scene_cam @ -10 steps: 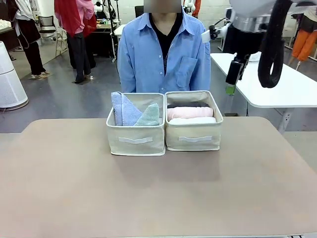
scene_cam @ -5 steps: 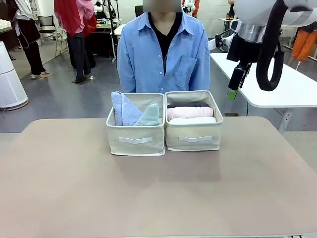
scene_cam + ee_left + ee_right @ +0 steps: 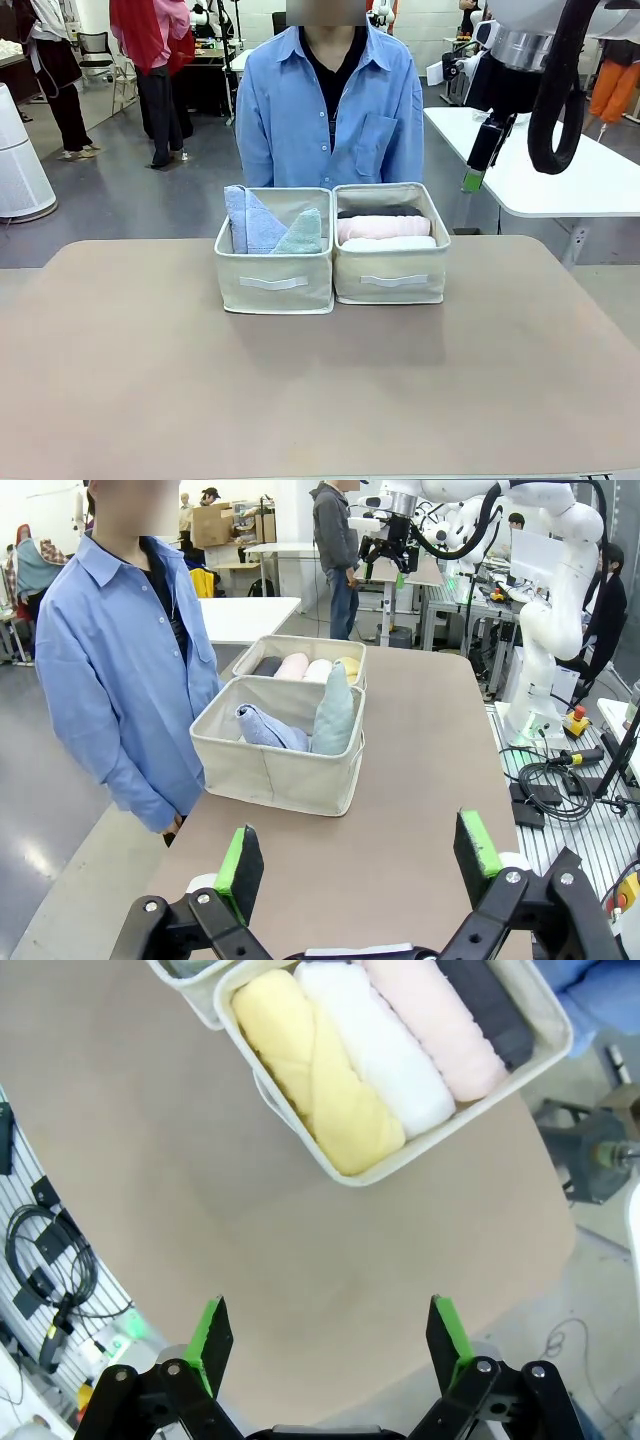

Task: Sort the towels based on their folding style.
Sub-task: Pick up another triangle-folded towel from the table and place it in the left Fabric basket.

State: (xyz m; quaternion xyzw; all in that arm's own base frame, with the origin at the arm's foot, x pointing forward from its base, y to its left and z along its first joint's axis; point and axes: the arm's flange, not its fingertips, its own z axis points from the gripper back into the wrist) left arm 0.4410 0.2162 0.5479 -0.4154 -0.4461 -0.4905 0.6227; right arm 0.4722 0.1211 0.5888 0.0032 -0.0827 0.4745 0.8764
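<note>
Cones: periwinkle-blue terry cone towel and mint-green cone towel, points up, in my left beige fabric box.
Rolls: yellow rolled towel, white rolled towel, pink rolled towel, dark grey rolled towel side by side in right beige fabric box.
Claws: my left gripper and right gripper both spread, empty.

Two beige fabric boxes stand touching side by side near the far edge of the brown table. At 12 o'clock behind them stands a person in a blue shirt. At 2 o'clock is a white table.
</note>
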